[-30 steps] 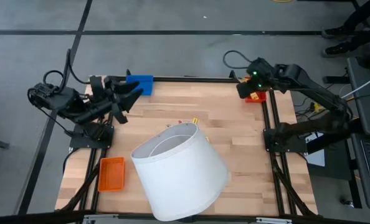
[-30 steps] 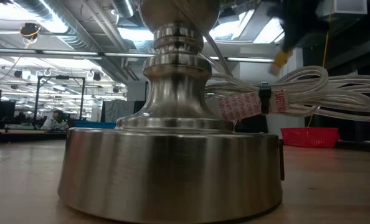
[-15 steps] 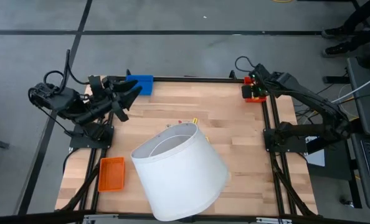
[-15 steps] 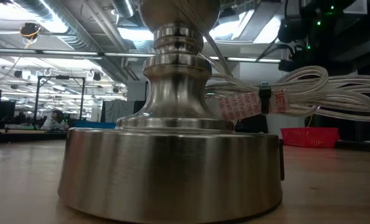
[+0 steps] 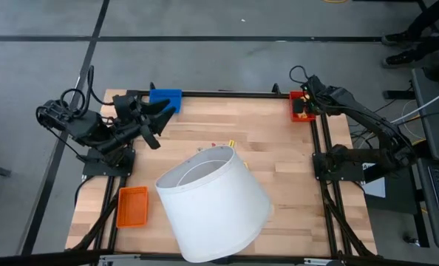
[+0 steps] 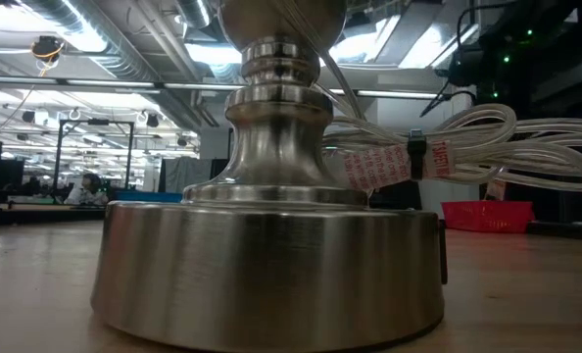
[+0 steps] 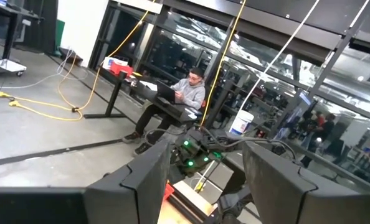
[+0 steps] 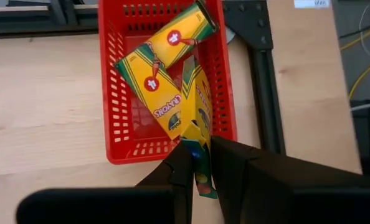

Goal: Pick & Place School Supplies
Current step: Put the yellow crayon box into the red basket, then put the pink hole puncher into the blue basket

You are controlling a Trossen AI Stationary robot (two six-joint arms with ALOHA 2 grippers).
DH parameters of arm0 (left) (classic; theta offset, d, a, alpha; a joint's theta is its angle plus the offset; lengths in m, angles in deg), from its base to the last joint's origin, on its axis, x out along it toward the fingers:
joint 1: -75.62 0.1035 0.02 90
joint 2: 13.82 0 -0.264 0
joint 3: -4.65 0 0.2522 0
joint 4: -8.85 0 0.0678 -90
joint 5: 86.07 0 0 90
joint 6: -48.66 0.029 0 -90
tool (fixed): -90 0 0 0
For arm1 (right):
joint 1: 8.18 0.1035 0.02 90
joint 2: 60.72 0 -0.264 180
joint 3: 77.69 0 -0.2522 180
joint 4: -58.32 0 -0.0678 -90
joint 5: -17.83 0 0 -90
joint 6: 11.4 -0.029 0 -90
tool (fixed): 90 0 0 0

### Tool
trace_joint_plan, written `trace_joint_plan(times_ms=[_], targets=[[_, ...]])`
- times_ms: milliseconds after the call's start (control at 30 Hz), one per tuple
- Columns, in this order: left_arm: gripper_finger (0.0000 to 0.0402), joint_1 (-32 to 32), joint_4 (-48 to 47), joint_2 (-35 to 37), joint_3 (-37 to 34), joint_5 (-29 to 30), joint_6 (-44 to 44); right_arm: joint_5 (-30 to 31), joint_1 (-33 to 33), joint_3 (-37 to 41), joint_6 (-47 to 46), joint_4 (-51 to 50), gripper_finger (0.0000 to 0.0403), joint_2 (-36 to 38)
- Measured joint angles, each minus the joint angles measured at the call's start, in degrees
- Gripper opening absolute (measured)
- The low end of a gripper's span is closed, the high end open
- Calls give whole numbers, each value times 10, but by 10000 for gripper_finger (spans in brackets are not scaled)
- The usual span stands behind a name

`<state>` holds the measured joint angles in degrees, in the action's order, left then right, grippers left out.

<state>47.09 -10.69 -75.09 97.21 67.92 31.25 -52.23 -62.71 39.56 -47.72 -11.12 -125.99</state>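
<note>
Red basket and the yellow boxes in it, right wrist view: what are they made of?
The red slotted basket looks like moulded plastic: uniform glossy red, with a regular grid of slots in its walls and floor. The yellow crayon boxes look like printed cardboard: flat folded panels, crisp edges, matte print with logos. The right gripper has its fingers shut on one box's end, which seems slightly creased, as thin card would be.

Lampshade point(image 5: 213, 203) hiding table's middle point(image 5: 278, 148)

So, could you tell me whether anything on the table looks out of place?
Yes: a large white lampshade lies tipped on its side mid-table, which is odd among school supplies. Otherwise, the right gripper holds a crayon box over the red tray.
</note>
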Motion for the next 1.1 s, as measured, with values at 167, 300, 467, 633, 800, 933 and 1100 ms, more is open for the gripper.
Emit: trace_joint_plan(times_ms=[167, 300, 467, 633, 800, 933, 1100], targets=[[198, 0, 4, -3, 0, 0, 0, -13, -1, 25, -3, 27, 39, -16], [198, 0, 17, -5, 0, -5, 6, -9, -1, 39, 9, 62, 40, -36], [198, -12, 25, -10, 0, -4, 6, 16, 0, 42, 9, 71, 54, -51], [198, -28, 57, -23, 0, 11, 46, 19, 0, 48, 8, 79, 98, -49], [198, -45, 108, -37, 0, 30, 118, 10, 1, 48, 15, 81, 154, -38], [198, -59, 117, -43, 0, 83, 157, -19, 12, 48, 32, 91, 191, -4], [198, -79, 116, -43, 0, 204, 178, -64, 44, 48, 44, 134, 211, 82]])
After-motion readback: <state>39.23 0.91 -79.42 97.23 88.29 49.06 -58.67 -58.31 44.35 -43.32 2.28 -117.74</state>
